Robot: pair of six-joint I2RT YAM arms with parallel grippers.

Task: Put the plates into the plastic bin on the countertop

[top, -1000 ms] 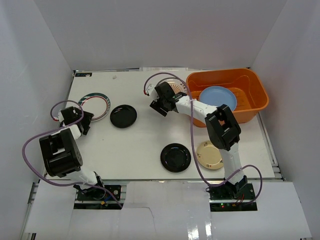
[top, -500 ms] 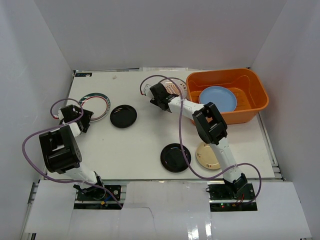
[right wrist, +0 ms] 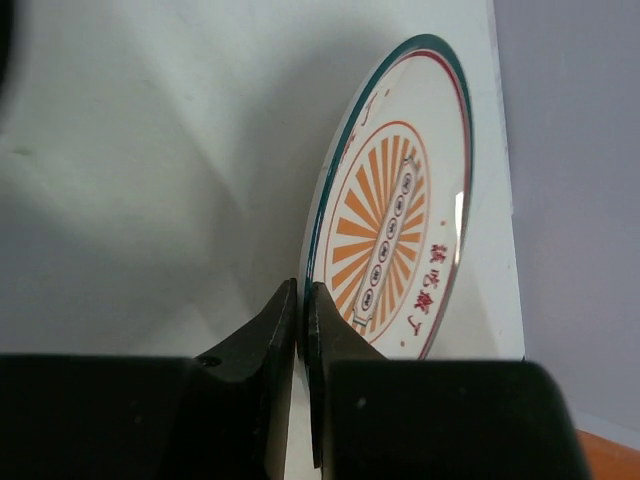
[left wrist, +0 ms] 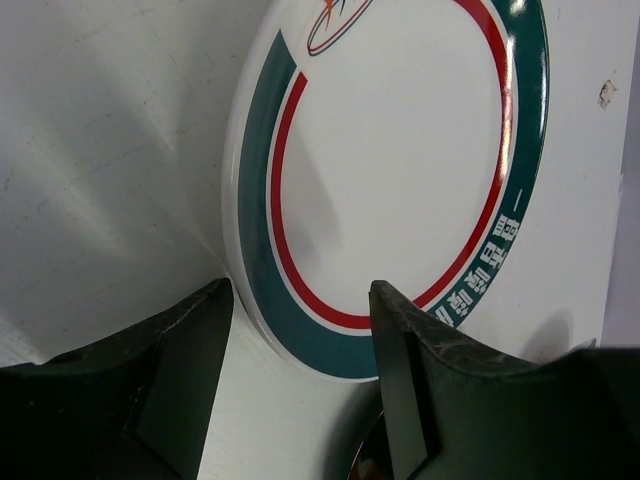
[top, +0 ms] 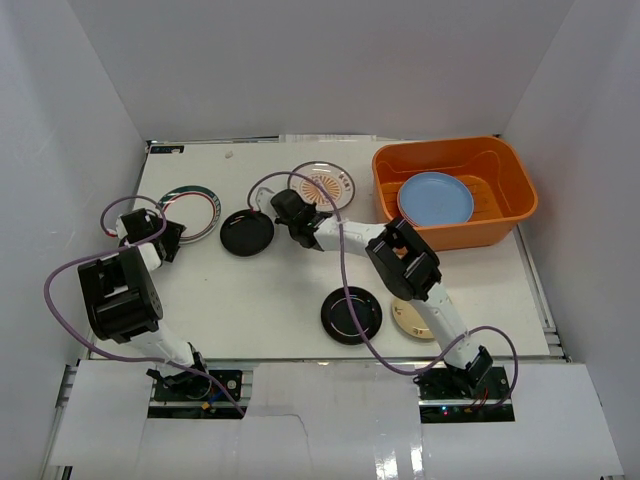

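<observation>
Enclosing white walls [top: 300, 60] around white countertop [top: 280, 290]

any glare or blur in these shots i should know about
right wrist: white glare streak on the orange-patterned plate, right pincer's fingers dark and featureless up front; left wrist: green-rimmed plate sharp, soft shadow beside its left edge, left pincer's fingers slightly blurred; top external: even light, faint sheen on the near black plate

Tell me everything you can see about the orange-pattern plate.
The orange-pattern plate is round, glossy and white, with a thin dark green rim line, an orange sunburst centre and orange characters. It is held tilted left of the bin, outside it. The right gripper, nearly shut, seems to pinch its near rim.
</observation>
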